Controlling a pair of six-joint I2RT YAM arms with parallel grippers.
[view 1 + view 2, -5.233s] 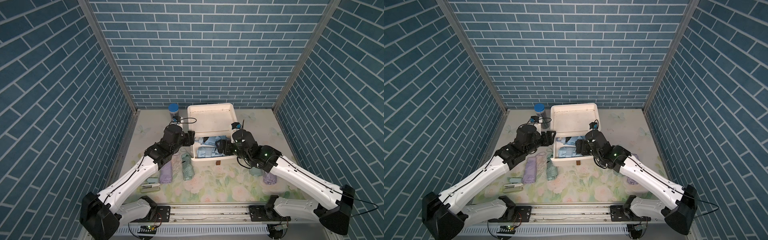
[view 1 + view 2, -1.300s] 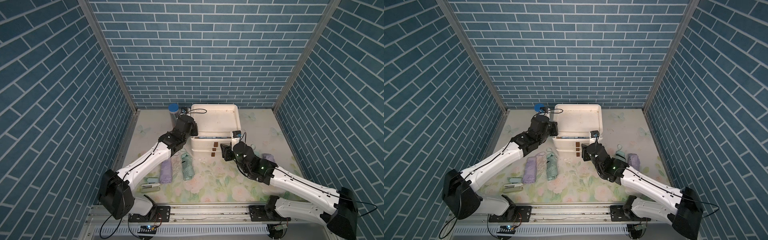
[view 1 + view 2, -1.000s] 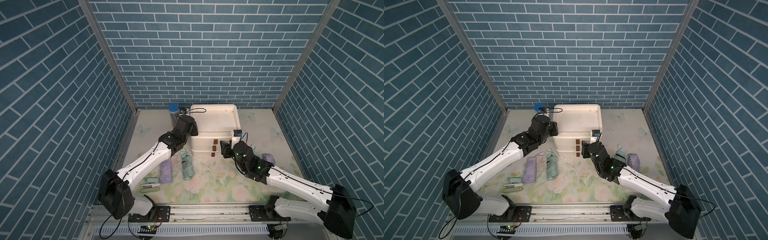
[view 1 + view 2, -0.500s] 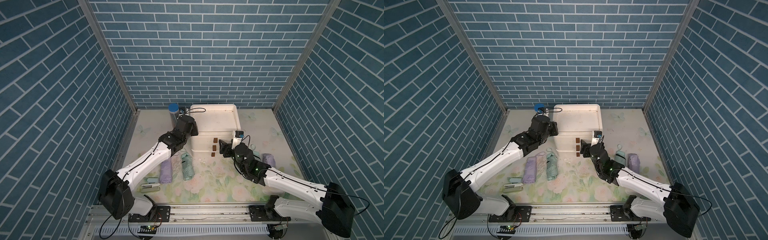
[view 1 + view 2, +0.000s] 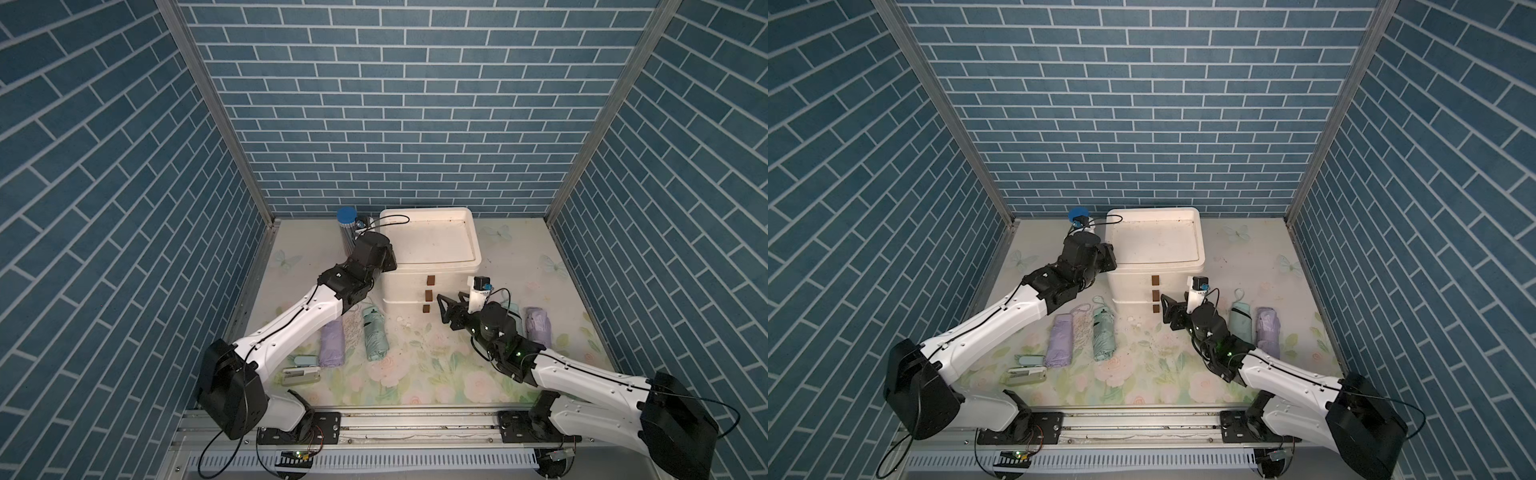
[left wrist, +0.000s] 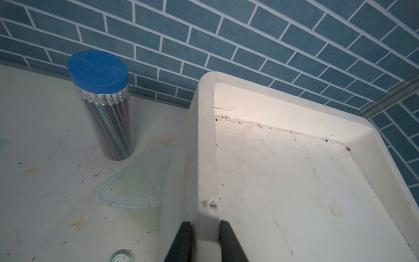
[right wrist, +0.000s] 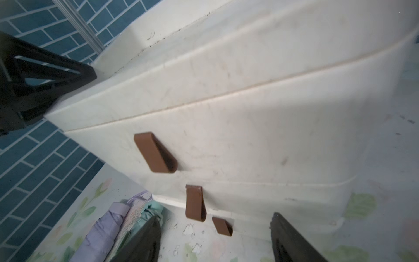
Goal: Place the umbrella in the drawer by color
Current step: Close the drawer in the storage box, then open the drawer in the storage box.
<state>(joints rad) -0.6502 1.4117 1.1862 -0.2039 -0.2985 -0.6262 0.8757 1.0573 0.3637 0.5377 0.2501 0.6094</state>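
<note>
Near edge: floral mat is bare down the middle, so there is a free lane up to the drawer front.

The left purple umbrella and left green umbrella lie side by side under the left arm. The right green umbrella and right purple umbrella lie beside the right arm, close to the side wall.

Right gripper: jaws spread, nothing between them, just off the brown handles.

Left gripper: pinched on the rim of the drawer unit.

The pencil tube stands in the narrow gap by the back wall.

Change: the drawer that was open with blue umbrellas inside is now shut flush. The right jaws are slightly narrower than before.
</note>
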